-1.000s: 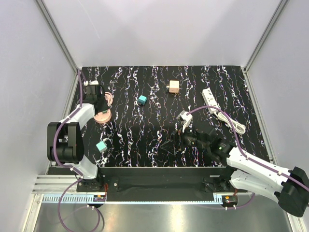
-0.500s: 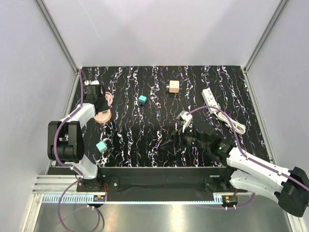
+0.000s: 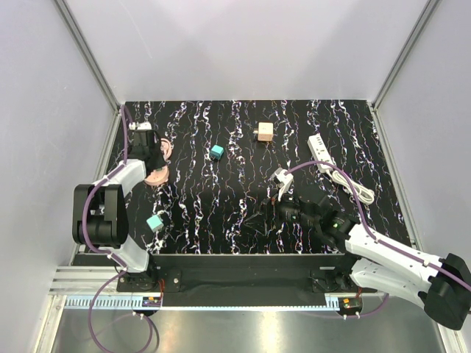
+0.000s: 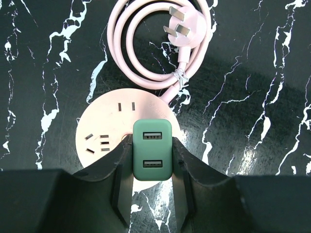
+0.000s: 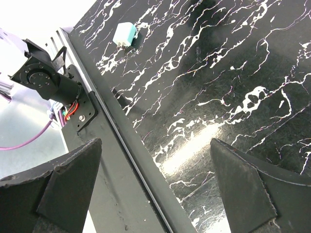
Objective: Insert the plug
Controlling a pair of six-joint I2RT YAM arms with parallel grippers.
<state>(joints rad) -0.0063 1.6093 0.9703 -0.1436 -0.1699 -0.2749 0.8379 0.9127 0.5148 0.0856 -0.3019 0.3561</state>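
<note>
Presently, left gripper [image 4: 150, 141] clamps one teal-green two-port charger block [image 4: 152, 149] over one pink round socket disc [image 4: 99, 127]; right gripper [image 5: 154, 145] released.

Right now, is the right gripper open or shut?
Open. The right gripper holds nothing; its two fingers stand far apart.

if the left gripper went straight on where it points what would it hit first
Probably the pink round socket, directly beyond the green charger that the left gripper holds; how near is unclear.
</note>
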